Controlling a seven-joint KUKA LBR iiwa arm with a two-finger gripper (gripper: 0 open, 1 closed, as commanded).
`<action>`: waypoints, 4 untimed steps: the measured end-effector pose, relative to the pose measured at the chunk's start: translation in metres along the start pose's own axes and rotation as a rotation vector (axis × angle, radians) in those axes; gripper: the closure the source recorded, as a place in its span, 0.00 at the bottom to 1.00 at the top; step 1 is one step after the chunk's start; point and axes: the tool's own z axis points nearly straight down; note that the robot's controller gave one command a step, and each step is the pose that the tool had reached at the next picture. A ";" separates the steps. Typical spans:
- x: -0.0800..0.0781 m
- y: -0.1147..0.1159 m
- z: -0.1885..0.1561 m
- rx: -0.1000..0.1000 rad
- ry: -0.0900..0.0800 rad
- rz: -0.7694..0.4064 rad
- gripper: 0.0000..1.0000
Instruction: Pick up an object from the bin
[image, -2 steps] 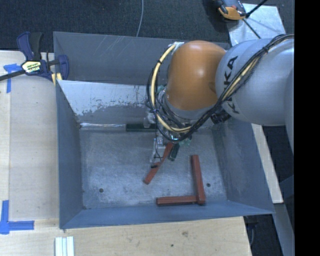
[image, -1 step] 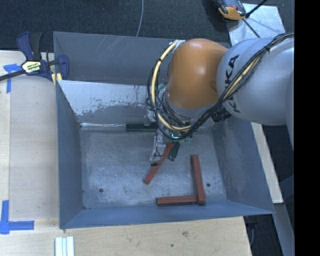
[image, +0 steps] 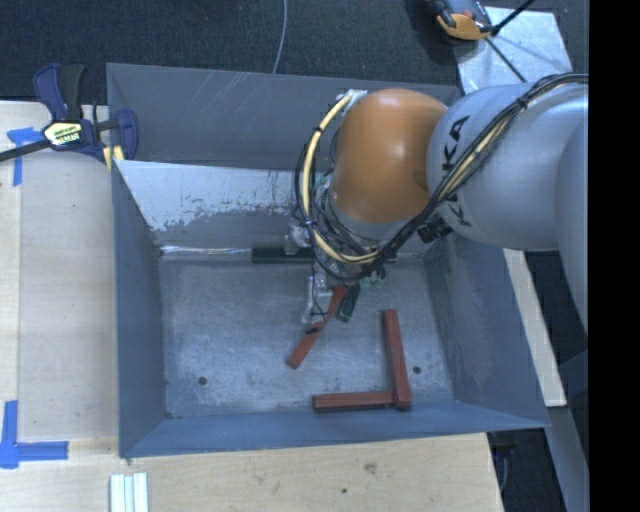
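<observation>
Grey metal bin (image: 140, 330), arm (image: 520, 170) coming in from the right with its orange cover (image: 385, 155) and a bundle of cables over the bin's middle. Hand (image: 328, 305) points down just below the cover, near the centre of the bin floor, a little toward the back wall.

Hand is clenched on a reddish-brown stick (image: 306, 346). The stick's upper end shows between the fingers (image: 318, 298), and the rest slants down and to the left. Its lower end is at or just above the floor — can't tell if it touches.

Two more reddish-brown pieces lie flat on the floor to the right and front of the hand, apart from it. A long bar (image: 394, 355) runs front to back. A shorter bar (image: 350, 402) lies along the front wall. They meet at the front right corner in an L shape, ends touching or just beside each other.

The rest of the floor is bare, scuffed grey metal.
</observation>
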 end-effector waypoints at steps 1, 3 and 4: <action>-0.001 -0.023 0.041 0.000 0.007 -0.177 0.00; 0.038 -0.030 0.086 -0.001 0.007 -0.303 1.00; 0.038 -0.030 0.086 -0.001 0.007 -0.302 1.00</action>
